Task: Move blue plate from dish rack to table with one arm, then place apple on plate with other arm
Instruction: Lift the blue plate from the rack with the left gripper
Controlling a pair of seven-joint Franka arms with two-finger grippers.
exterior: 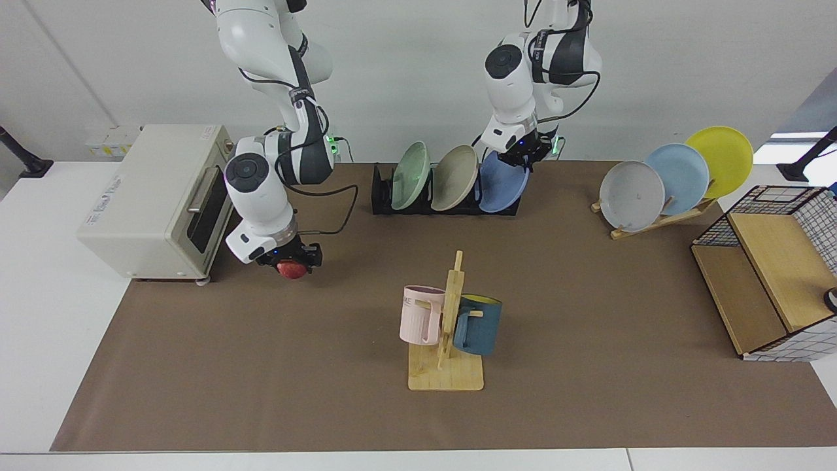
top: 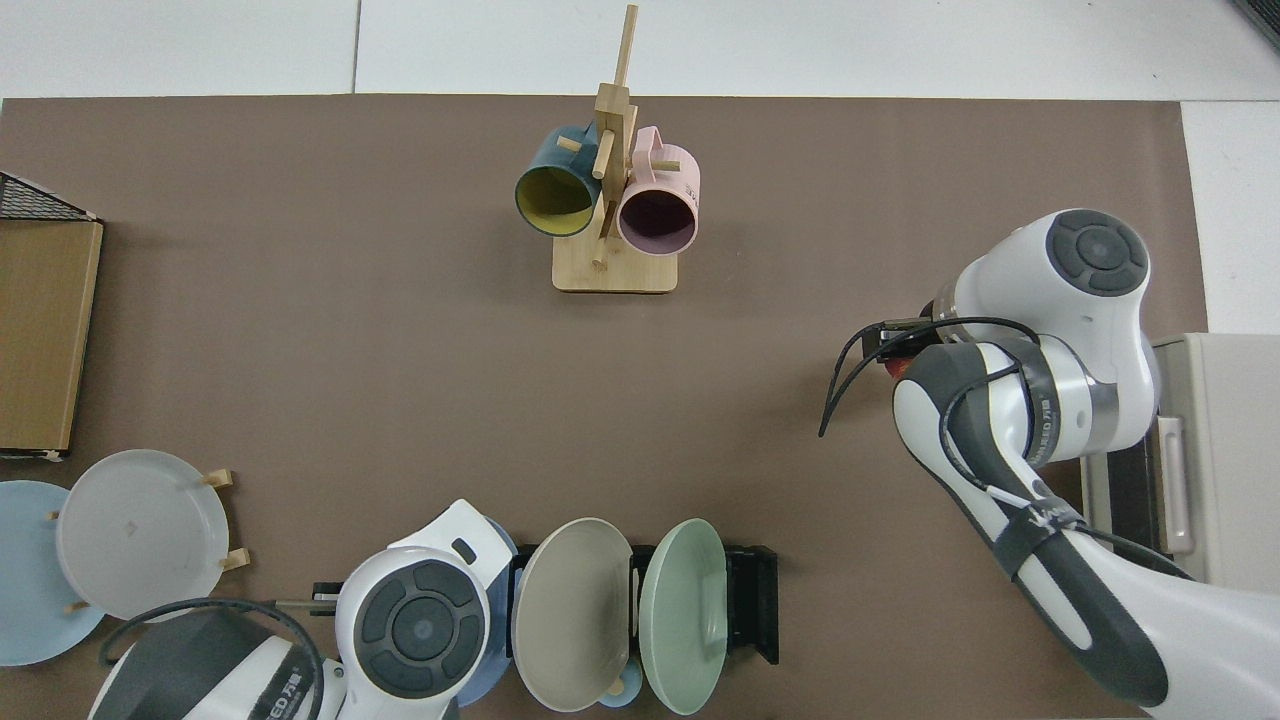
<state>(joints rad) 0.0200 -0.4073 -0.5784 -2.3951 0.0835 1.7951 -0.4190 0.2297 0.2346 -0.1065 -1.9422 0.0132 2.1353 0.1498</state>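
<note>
The blue plate (exterior: 502, 186) stands in the end slot of the black dish rack (exterior: 386, 199), beside a beige plate (exterior: 453, 178) and a pale green plate (exterior: 410, 175). My left gripper (exterior: 518, 160) comes down from above and is shut on the blue plate's top rim. In the top view that arm (top: 420, 625) covers most of the plate. My right gripper (exterior: 292, 265) is shut on the red apple (exterior: 292, 270), held just above the brown mat of the table (exterior: 588, 314) beside the toaster oven. Only a red sliver of the apple (top: 893, 367) shows in the top view.
A cream toaster oven (exterior: 157, 199) stands close beside the right arm. A wooden mug tree (exterior: 448, 327) with a pink and a teal mug is mid-table. A wooden stand (exterior: 654, 219) holds grey, sky-blue and yellow plates. A wire-and-wood shelf (exterior: 765, 288) sits at the side edge.
</note>
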